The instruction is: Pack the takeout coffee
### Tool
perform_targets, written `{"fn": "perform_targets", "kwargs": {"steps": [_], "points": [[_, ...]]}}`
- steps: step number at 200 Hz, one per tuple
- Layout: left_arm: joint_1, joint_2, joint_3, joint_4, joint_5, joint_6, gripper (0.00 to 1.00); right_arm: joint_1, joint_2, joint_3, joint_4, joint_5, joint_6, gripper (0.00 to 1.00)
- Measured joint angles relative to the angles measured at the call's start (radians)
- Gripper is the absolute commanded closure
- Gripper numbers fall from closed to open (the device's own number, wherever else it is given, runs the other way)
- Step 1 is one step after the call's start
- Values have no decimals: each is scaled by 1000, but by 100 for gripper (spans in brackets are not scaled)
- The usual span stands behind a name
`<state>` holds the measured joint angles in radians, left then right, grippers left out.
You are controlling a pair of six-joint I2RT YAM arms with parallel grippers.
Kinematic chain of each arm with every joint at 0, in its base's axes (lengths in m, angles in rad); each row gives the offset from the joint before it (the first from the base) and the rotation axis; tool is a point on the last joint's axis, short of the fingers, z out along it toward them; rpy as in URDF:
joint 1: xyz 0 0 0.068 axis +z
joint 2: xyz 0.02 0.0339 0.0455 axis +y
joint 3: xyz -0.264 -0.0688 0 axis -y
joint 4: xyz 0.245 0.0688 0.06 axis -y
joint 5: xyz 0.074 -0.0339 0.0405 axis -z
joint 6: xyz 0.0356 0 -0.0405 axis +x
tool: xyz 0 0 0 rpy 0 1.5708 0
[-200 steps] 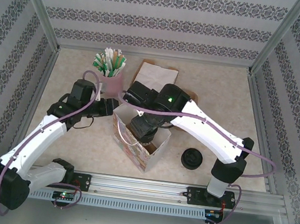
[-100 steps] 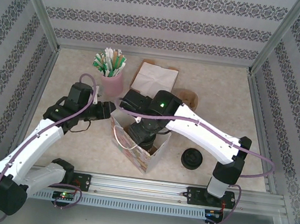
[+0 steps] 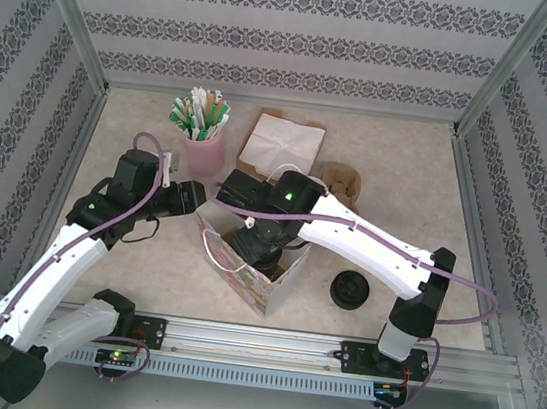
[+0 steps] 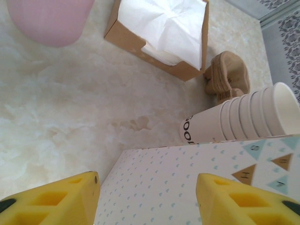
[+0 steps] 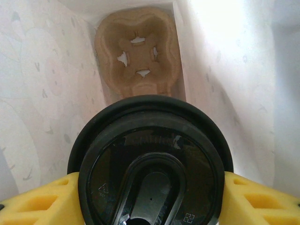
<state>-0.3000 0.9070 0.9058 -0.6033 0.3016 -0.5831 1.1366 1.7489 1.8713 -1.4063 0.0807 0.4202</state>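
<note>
I hold the black-lidded cream paper cup (image 5: 150,154) pinched in the right gripper (image 5: 150,199) inside the patterned white paper bag (image 5: 42,93), above a brown pulp tray (image 5: 138,56) (left gripper (image 4: 147,199) spread outside); off-centre release risks tipping.

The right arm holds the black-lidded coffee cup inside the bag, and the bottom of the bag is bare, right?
Not quite. The right gripper does hold the takeout coffee inside the paper bag, but the bag's bottom is not bare: a brown pulp cup carrier lies there, as the right wrist view shows.
</note>
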Motion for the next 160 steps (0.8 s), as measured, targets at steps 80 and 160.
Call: {"fn": "perform_targets", "kwargs": {"steps": [80,160], "points": [[0,-12,47,-18,2,2,42,-3,-8,-109,60,-12,4,44],[0,-12,101,-19,72,19,35,-31,-47,-215,133,-20,2,44]]}}
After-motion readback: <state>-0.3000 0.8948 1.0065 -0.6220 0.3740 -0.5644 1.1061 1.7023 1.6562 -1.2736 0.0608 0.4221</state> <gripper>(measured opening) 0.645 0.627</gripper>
